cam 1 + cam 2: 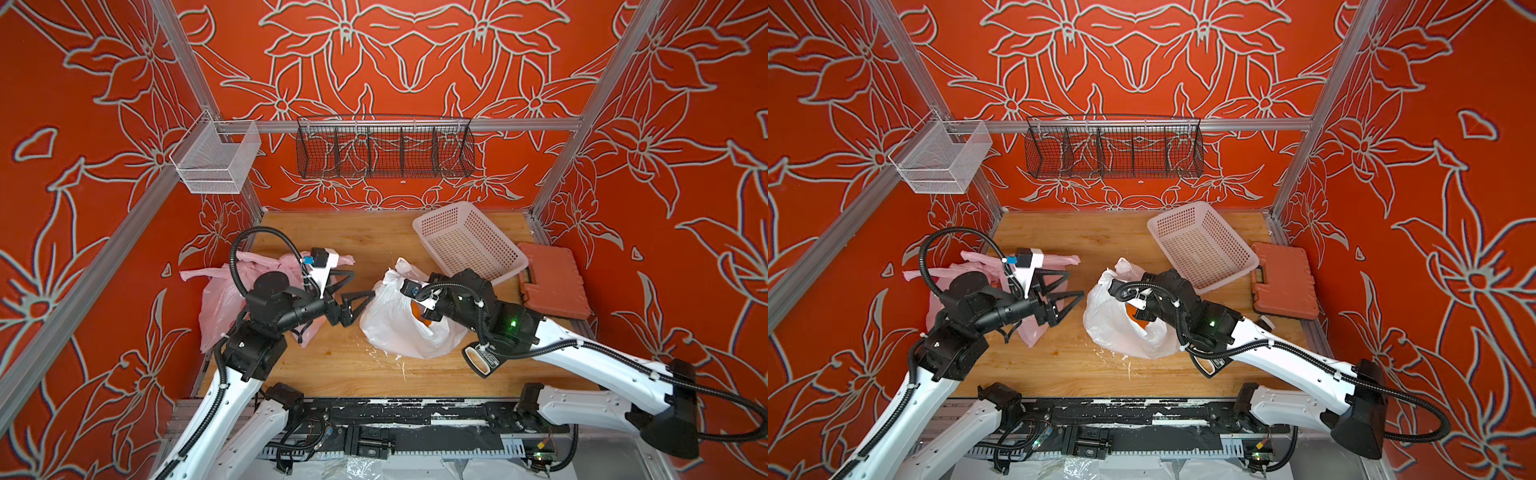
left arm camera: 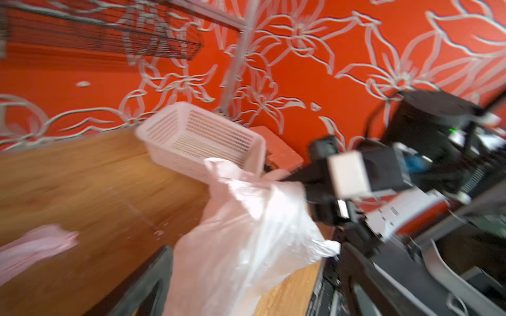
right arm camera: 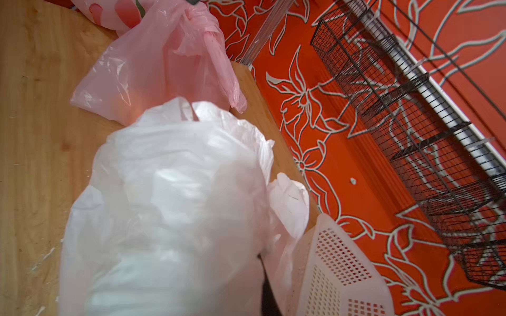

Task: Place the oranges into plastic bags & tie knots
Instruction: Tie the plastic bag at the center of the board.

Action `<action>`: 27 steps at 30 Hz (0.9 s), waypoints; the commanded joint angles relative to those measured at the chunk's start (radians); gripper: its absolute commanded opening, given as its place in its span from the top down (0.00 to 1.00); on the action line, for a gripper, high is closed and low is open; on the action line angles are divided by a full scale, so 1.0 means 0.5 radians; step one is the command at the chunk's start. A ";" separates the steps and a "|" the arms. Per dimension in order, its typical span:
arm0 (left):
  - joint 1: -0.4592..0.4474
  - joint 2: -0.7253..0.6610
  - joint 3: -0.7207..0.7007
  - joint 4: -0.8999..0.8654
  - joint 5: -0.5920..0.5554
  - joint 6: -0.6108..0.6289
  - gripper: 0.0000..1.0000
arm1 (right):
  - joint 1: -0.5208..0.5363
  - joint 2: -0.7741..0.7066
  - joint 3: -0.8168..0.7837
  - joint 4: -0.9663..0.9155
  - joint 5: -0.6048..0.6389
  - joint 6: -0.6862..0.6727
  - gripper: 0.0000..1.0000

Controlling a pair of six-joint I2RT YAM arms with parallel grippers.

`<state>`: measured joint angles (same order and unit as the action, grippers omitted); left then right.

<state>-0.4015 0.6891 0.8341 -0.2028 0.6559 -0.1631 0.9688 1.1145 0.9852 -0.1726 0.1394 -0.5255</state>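
**A:** Nearest first. Grippers?

**B:** Left gripper: fingers spread, nothing between them, tips just beside the white bag. Can't tell if they touch it. Right gripper: tips hidden at the bag's mouth, pressed together. Can't tell whether plastic is pinched between them.

**A:** Oranges?

**B:** An orange shows in the open mouth, right by the right fingers. None loose on the table.

**A:** Is that bag tied?

**B:** No. A strap sticks up loose just beyond the right fingers.

**A:** Other side of the left fingers?

**B:** The pink bags, partly under that arm, contents not visible. The right wrist view shows a twisted knot on one, which looks tied. The other's top is cut off, so I can't tell.

**A:** Farther back?

**B:** The basket, beyond the right fingers, is empty.

**A:** Progress?

**B:** Late, I'd say. The fruit looks bagged and at least one knot is done. What's left is gathering the white bag's straps and knotting them.
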 commanded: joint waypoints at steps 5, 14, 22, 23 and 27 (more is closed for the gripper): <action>-0.809 0.176 0.005 0.276 -0.149 0.602 0.25 | -0.079 -0.029 0.214 -0.325 -0.208 0.349 1.00; -1.027 0.578 -0.014 0.754 -0.512 0.662 0.60 | -0.195 -0.052 0.366 -0.544 -0.446 0.610 1.00; -1.183 0.852 -0.029 0.849 -1.065 0.899 0.58 | -0.214 -0.055 0.411 -0.575 -0.504 0.742 1.00; -1.191 0.878 -0.046 0.867 -1.173 0.906 0.58 | -0.219 -0.052 0.419 -0.580 -0.488 0.768 1.00; -1.194 0.940 -0.167 1.087 -1.540 0.854 0.58 | -0.222 -0.036 0.445 -0.619 -0.445 0.889 1.00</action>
<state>-0.9958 1.1385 0.7792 0.2443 0.0746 0.2401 0.8631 1.1004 1.1637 -0.4641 -0.0788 -0.1619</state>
